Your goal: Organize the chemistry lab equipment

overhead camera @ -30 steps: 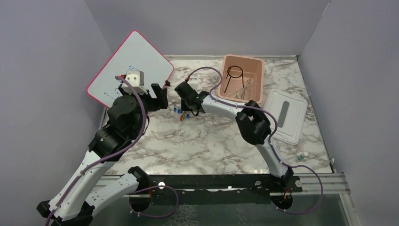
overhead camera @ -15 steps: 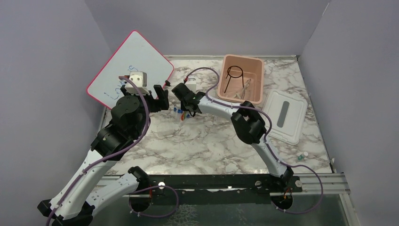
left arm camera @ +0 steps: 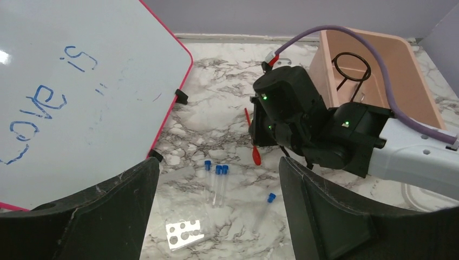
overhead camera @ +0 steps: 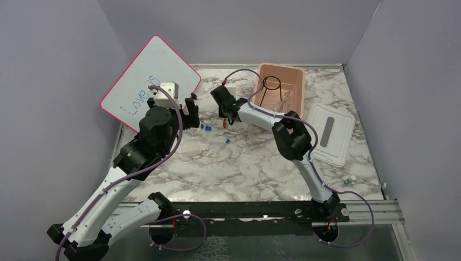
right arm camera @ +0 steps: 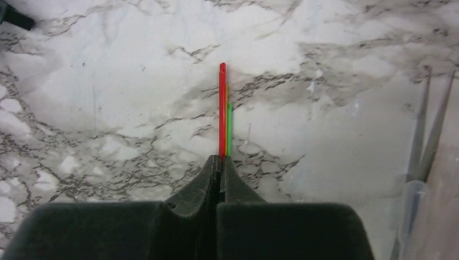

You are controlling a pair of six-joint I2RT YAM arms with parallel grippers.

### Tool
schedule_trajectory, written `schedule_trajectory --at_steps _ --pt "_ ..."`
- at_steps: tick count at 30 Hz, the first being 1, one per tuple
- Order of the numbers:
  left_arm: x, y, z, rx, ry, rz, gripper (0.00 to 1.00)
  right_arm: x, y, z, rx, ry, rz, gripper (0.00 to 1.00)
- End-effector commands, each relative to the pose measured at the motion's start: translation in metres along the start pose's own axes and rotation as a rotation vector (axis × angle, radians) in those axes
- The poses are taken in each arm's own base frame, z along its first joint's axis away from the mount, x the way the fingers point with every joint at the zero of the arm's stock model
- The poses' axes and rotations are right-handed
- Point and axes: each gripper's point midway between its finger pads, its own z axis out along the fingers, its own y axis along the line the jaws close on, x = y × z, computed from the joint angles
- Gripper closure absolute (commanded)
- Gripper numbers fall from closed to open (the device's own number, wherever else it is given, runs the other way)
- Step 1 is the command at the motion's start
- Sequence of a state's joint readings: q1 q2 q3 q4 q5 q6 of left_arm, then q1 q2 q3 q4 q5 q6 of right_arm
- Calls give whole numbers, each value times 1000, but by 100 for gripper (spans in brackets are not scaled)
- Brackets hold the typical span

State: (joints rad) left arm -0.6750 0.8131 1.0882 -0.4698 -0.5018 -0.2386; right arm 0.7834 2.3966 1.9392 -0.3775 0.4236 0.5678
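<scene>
Currently the right end effector (right arm camera: 219, 160) is clamped on the rods (right arm camera: 222, 108), a red one with a green one beside it. They project straight ahead from the closed fingertips, over the bench (overhead camera: 244, 163). In the top view they hang just left of the tub (overhead camera: 280, 66), at upper centre-right, which holds the ring stand (overhead camera: 270, 87).

Step in hand, as judged: set the rods down on the bench. Maintain grip force, since thin rods can pivot. Stay low over the bench, left of the tub, then release.

The left end effector (overhead camera: 190, 113), fingers apart and empty, hovers near the vials (left arm camera: 219, 181), which lie at lower centre of the left wrist view.
</scene>
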Motion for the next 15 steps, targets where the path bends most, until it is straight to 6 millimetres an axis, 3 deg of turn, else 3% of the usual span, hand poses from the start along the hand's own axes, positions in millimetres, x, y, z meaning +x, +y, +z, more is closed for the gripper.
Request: schedule_trajectory --at_steps 1,10,15 --pt "13 -3 7 7 37 9 16 -30 0 -18 -68 -50 -36 99" --pt "46 -16 19 47 121 -9 16 -95 8 -94 -221 -168 1 100" --pt "75 -29 23 99 202 -41 16 -121 -5 -135 -248 -231 28 99"
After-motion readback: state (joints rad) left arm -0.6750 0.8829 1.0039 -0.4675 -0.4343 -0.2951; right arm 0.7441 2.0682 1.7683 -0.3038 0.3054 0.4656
